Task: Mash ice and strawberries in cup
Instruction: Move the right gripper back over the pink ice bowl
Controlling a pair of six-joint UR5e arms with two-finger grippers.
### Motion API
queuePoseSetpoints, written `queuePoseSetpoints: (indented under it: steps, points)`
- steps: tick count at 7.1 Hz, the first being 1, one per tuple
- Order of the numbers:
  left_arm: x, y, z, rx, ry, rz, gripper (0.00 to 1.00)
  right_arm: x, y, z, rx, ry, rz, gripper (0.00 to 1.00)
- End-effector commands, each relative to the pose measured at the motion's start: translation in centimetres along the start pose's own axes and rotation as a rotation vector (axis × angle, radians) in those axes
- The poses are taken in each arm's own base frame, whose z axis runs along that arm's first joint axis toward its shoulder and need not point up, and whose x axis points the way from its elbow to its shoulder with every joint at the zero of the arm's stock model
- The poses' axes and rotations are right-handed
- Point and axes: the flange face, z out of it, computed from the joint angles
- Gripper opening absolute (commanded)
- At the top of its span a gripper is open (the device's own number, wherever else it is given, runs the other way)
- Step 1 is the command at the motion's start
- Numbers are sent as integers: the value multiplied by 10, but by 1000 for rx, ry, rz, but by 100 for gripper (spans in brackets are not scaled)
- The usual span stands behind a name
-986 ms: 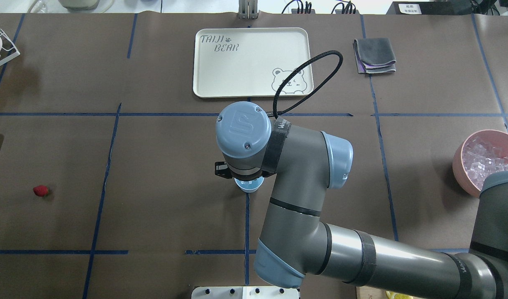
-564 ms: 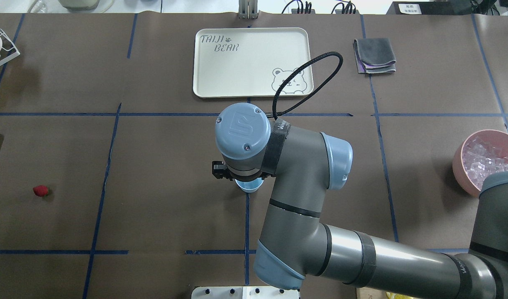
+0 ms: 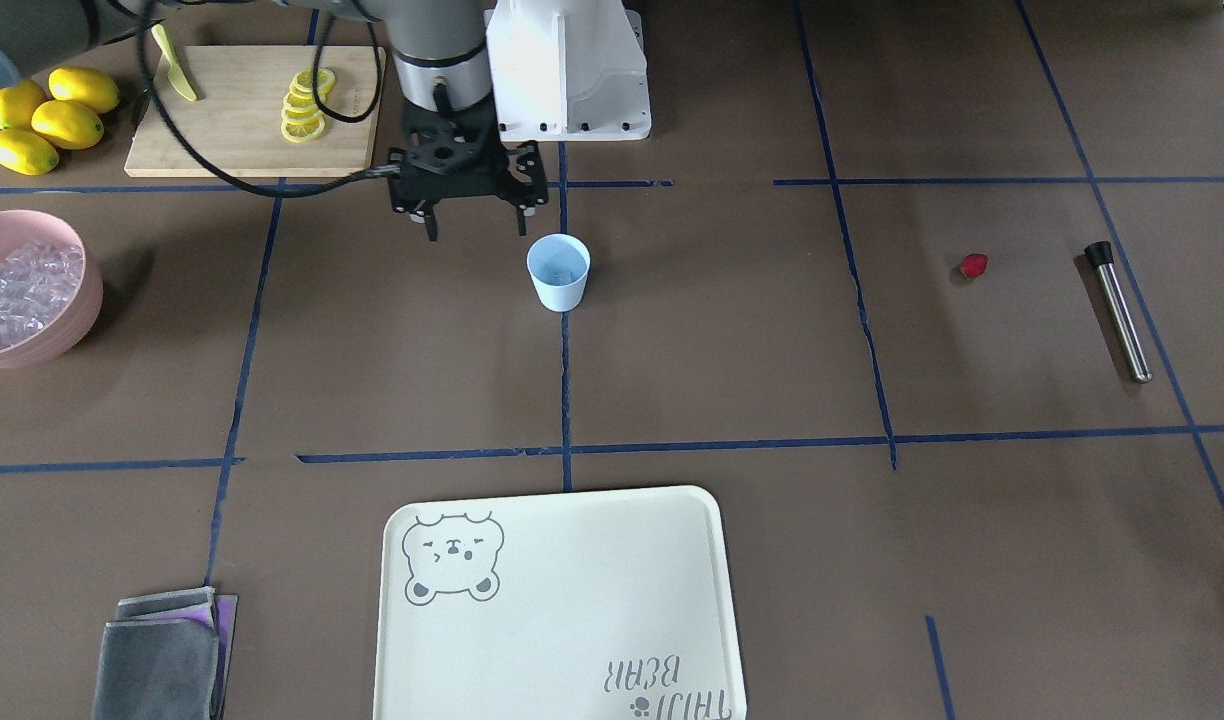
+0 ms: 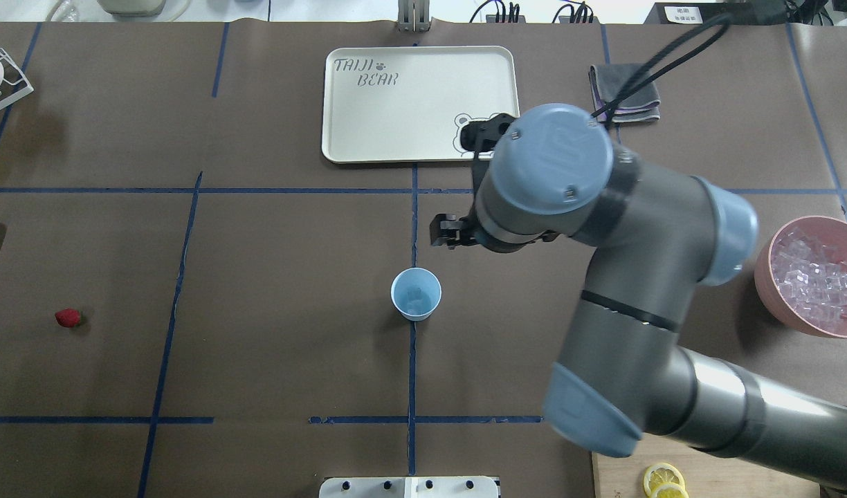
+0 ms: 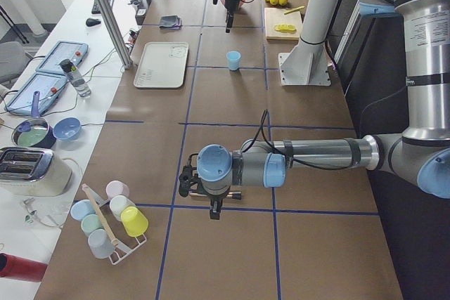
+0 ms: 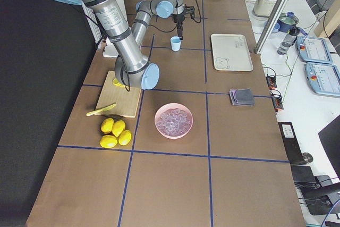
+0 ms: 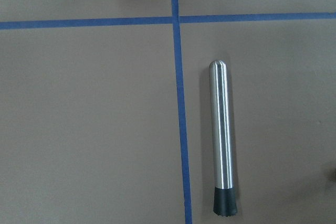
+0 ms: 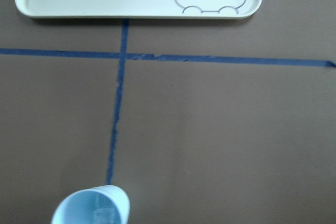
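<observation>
Cup (image 4: 400, 287) at centre of surface (image 4: 271, 277), ice (image 4: 416, 297) inside. Strawberry (image 4: 68, 317) lies far toward robot's left, near muddler (image 3: 1118, 312); left hand (image 5: 213, 210) nearer, fingers' state unreadable. Right hand (image 3: 477, 225) empty, fingers apart, near cup.

Cup (image 3: 558, 273) stands upright; right hand (image 3: 476, 231) hangs open nearby.

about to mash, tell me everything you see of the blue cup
The cup is small, pale blue, tapered, handleless and plastic-looking. It stands upright on a blue tape line, with clear ice inside. No arm touches it; the right claw hangs open nearby, apart from it.
</observation>
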Motion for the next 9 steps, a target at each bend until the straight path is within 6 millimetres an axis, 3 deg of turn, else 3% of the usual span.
queuePoseSetpoints:
  steps: [1,4,5,6,7,9]
  points:
    - [2,-1,-2,5,0,2,100,107,-19,-38,-22,-16,-31,99]
    - [3,-2,-3,7,0,5,100,246,-16,-49,-59,53,-114,99]
    - [5,-2,-4,9,1,7,100,307,-10,-47,-63,55,-126,99]
    - [5,-2,-5,10,-1,8,100,368,5,-38,-70,67,-166,99]
    - [6,-2,-5,11,1,9,100,411,20,-27,-78,85,-181,99]
    - [3,-1,-3,6,1,7,100,477,39,12,-66,76,-199,99]
